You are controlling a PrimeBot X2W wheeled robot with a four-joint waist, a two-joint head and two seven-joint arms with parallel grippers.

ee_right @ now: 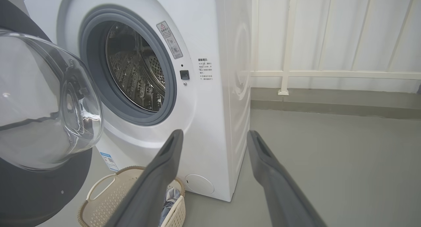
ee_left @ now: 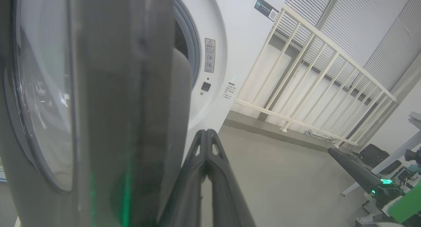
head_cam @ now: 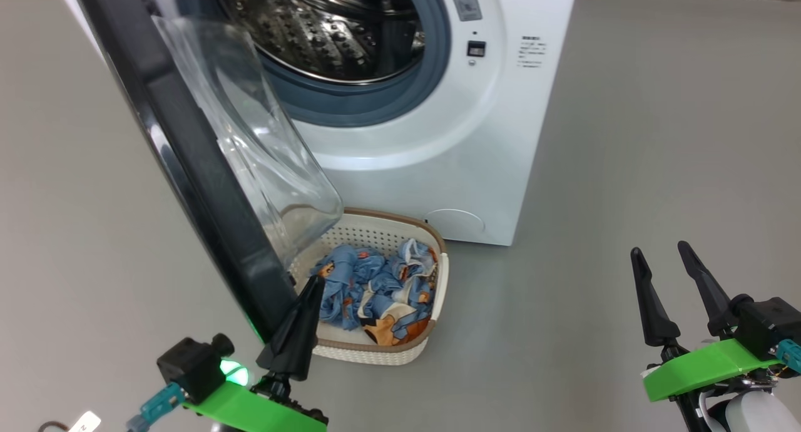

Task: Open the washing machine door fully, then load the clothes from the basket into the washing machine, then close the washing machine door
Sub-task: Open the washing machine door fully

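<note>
Head downward, wrists toward washing machine (ee_right: 205, 121)

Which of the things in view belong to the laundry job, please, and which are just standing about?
For the job: big white front-loading washing machine; its round black-ringed glass door, open; small cream perforated plastic basket; light-blue printed fabric clothes in it; shut left gripper; open right gripper.
Just there: cream-white barred railing; grey floor.

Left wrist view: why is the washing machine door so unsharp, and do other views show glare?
Left wrist view: the washing machine door sits close to the lens and blurs, a green streak on its edge. Head view: a green lamp glows near the left gripper, likely the source. Right wrist view: the glass bowl carries bright reflections.
</note>
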